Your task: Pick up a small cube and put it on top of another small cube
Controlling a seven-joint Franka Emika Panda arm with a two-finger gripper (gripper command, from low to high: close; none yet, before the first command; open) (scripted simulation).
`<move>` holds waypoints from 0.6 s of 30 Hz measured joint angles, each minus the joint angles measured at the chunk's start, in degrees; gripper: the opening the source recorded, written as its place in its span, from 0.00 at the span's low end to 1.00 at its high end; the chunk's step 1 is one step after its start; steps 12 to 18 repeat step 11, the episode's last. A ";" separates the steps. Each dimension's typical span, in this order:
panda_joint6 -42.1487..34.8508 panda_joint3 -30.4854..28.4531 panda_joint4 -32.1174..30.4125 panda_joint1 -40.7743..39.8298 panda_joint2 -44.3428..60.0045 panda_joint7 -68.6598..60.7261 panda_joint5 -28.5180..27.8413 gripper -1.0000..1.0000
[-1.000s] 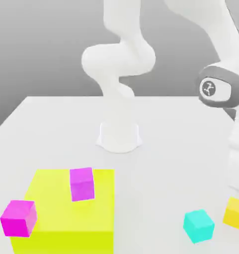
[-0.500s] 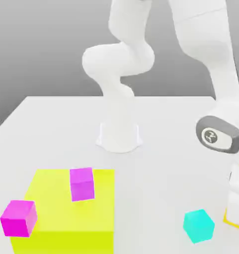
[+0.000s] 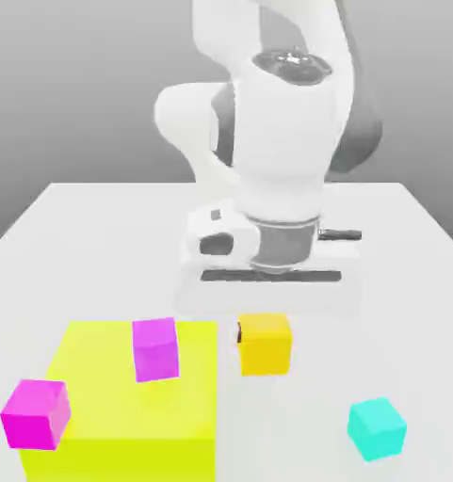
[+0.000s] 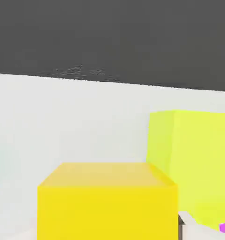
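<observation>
Orange-yellow small cube (image 3: 265, 344), clenched in the tool (image 3: 265, 325) (raised), hangs just beside the lime block's (image 3: 126, 395) edge.

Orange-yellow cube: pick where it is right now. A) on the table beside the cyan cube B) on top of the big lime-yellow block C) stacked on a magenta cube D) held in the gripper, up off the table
D: the orange-yellow cube hangs under the gripper, clear of the white table.
</observation>
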 joint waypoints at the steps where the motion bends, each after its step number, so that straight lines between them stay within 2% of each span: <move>1: -1.28 -1.31 -0.73 -1.41 -2.09 1.83 0.48 0.00; 4: -3.45 -4.33 -2.92 -5.70 -6.68 6.58 1.69 0.00; 8: 4.51 -5.02 -5.87 -6.62 -1.72 7.36 2.16 0.00; 9: 5.86 -5.04 -6.29 -6.66 -0.79 7.38 2.18 1.00; 18: 5.86 -5.04 -6.29 -6.65 -0.79 7.38 2.19 1.00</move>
